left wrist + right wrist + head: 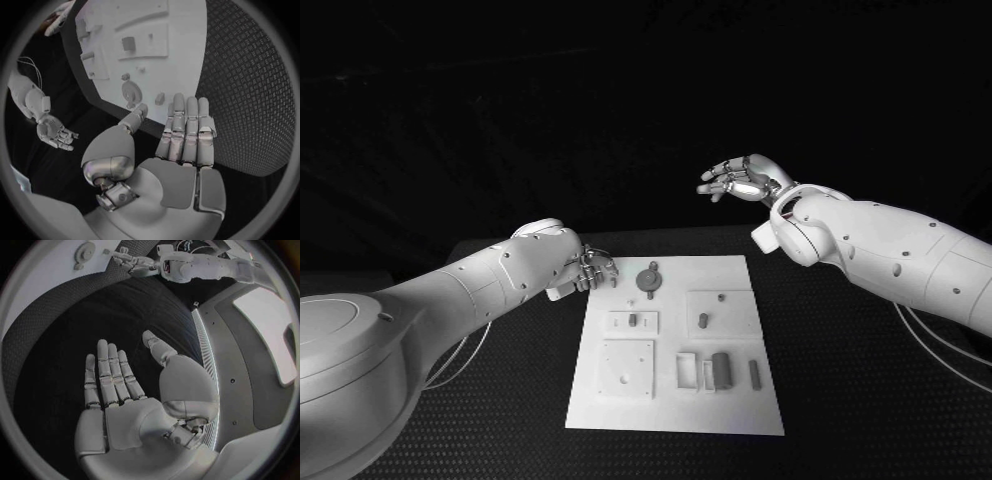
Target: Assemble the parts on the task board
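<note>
Two robot hands hold nothing, fingers apart. At centre of the head view the white task board (678,345) lies on the black tabletop (877,400), with bare tabletop along both its long edges. The left robot hand (589,268) hovers just beside the board's upper left corner, near a round grey part (648,279). The right robot hand (741,180) is raised at upper right, well apart from the board, over dark space beyond the tabletop's far edge. Its wrist view shows a flat open palm (115,390); the left wrist view shows straight fingers (187,131) at the board's edge (187,75).
</note>
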Robot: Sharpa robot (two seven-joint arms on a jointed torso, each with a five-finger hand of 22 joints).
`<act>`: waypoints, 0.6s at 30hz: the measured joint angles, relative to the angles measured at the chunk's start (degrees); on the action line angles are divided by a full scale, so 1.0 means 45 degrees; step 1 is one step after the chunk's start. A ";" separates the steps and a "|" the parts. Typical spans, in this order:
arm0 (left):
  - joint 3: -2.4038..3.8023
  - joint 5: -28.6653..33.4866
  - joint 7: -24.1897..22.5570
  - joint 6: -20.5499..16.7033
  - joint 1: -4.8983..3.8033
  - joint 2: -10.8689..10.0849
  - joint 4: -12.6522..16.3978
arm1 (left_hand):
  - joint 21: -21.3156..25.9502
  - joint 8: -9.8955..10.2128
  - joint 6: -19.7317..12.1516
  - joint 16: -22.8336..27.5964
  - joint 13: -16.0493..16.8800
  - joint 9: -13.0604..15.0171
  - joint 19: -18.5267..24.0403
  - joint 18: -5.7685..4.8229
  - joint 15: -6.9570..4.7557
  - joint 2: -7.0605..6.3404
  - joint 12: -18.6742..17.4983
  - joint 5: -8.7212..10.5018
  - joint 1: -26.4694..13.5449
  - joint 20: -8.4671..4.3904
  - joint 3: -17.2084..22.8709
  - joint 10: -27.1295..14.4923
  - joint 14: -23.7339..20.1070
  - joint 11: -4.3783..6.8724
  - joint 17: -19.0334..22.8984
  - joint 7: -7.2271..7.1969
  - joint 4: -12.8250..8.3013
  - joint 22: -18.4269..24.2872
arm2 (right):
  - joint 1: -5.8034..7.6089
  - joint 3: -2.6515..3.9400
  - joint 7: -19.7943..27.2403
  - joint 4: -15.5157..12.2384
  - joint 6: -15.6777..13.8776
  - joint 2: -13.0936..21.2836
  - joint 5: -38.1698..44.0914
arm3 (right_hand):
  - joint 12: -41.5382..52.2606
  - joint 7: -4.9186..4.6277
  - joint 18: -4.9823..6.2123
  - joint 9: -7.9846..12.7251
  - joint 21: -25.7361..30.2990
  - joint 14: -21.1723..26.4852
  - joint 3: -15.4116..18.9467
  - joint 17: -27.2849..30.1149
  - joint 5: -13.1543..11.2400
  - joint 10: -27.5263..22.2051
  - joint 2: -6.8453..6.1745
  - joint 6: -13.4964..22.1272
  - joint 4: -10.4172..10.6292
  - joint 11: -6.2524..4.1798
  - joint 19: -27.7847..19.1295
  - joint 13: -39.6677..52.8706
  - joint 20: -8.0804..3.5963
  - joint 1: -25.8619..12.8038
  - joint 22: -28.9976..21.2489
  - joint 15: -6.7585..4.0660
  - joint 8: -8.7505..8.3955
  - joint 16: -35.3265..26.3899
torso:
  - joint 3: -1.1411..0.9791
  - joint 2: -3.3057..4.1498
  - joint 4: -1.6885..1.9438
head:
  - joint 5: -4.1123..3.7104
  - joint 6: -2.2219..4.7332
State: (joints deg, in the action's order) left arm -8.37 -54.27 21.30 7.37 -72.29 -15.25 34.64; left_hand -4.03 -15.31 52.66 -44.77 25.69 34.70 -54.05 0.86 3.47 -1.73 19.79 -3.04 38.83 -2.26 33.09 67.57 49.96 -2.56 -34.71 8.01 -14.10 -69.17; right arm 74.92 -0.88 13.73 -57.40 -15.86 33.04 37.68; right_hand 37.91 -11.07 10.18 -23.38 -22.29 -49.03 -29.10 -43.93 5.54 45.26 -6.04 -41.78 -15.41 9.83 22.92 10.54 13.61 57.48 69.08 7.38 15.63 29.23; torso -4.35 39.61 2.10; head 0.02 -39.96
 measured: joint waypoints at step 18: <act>0.0004 0.0098 -0.0101 0.0002 0.0101 0.0349 -0.0727 | 0.0000 0.0002 0.0044 0.0001 -0.0095 -0.0089 0.0000 0.0000 0.0001 0.0117 -0.0296 0.0000 0.0117 0.0000 0.0046 0.0164 0.0000 -0.0015 0.0053 0.0045 -0.0117 0.0027 | 0.0001 0.0000 -0.0001 -0.0159 -0.0003 -0.0002 -0.0004 | 0.0000 0.0000 0.0004 0.0003 0.0050 -0.0002 0.0000 0.0015 0.0000 0.0000 0.0000 -0.0001 0.0000 0.0000 -0.0048 -0.0018 0.0048 0.0000 0.0012 -0.0002 0.0000 -0.0052 | 0.0000 -0.0010 -0.0001 | -0.0129 -0.0038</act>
State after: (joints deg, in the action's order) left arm -8.35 -53.82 20.85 7.38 -71.84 -13.68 31.37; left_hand -4.03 -15.30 52.86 -44.77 25.26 34.30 -54.05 0.86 3.48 -1.21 18.46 -3.04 39.36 -2.26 33.29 68.31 49.96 -2.62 -34.47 8.22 -14.62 -69.05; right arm 74.93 -0.88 13.73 -58.12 -15.87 33.03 37.66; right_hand 37.91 -11.07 10.20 -23.37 -22.07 -49.04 -29.10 -43.87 5.54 45.26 -6.04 -41.79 -15.41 9.83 22.71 10.46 13.82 57.49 69.14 7.37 15.63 29.00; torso -4.35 39.57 2.10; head -0.56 -40.13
